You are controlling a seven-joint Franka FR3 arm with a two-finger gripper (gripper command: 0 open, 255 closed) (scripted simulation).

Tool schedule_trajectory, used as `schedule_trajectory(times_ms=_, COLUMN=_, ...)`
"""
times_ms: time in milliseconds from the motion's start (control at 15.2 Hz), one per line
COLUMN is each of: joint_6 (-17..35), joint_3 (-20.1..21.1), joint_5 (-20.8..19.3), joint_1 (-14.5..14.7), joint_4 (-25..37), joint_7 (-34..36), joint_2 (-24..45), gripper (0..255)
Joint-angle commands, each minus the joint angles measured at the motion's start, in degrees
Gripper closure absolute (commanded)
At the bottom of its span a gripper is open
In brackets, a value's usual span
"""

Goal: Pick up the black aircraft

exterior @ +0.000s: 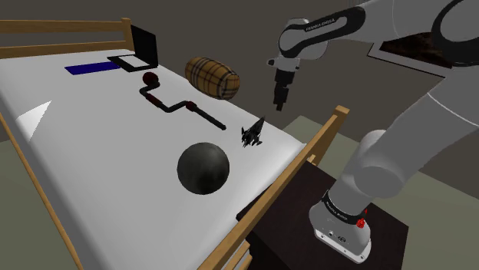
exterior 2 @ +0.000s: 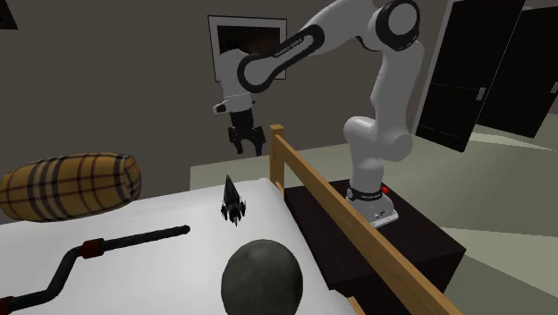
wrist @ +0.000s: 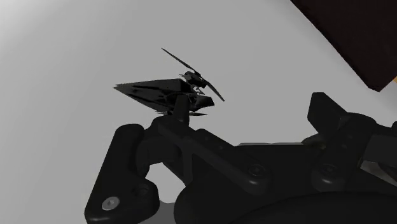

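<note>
- Claw point(exterior: 279, 103) released: fingers apart, nothing between them, hanging in the air over the bed's stand-side edge.
- Small black spiky aircraft point(exterior: 251, 136) sits on the white-sheeted, wood-framed bed point(exterior: 100, 157) near that same edge, below the claw and well apart from it.
- Judgement: centre over the fuselage, descend straight, pinch the narrow body and stay off the wooden rail point(exterior 2: 315, 192).

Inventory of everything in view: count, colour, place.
black aircraft: 1, black, on bed near wooden rail
ball: 1, dark grey, bed, near aircraft
hand brace: 1, black with dark red knobs, mid-bed
barrel: 1, tan plaid, bed's far edge
laptop: 1, black, open, bed's far end
flat pad: 1, blue, beside laptop
patch of light on the sheet: 1, white, shoulder view's left
bed: 1, white, wooden frame
stand: 1, dark, beside bed
framed picture: 1, dark, on wall
arm: 1, white, dark joints, on stand
gripper: 1, black, open, above aircraft, not touching
</note>
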Motion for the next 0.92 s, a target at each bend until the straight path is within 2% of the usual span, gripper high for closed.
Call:
schedule_trajectory(times_ms=0, joint_6=2.3, joint_3=-1.4, joint_5=2.0, joint_1=0.9, joint_4=1.5, joint_7=-5.6, joint_2=5.0, gripper=0)
schedule_trajectory(times_ms=330, joint_6=6.2, joint_3=-2.2, joint_5=8.7, joint_1=1.4, joint_4=7.1, joint_7=-18.9, joint_2=18.1, gripper=0)
schedule_trajectory(times_ms=660, joint_6=8.0, joint_3=0.4, joint_5=14.7, joint_1=-0.4, joint_4=14.4, joint_7=-30.3, joint_2=30.6, gripper=0)
schedule_trajectory(times_ms=858, joint_6=9.2, joint_3=0.8, joint_5=15.3, joint_1=-0.7, joint_4=14.1, joint_7=-30.8, joint_2=31.8, gripper=0)
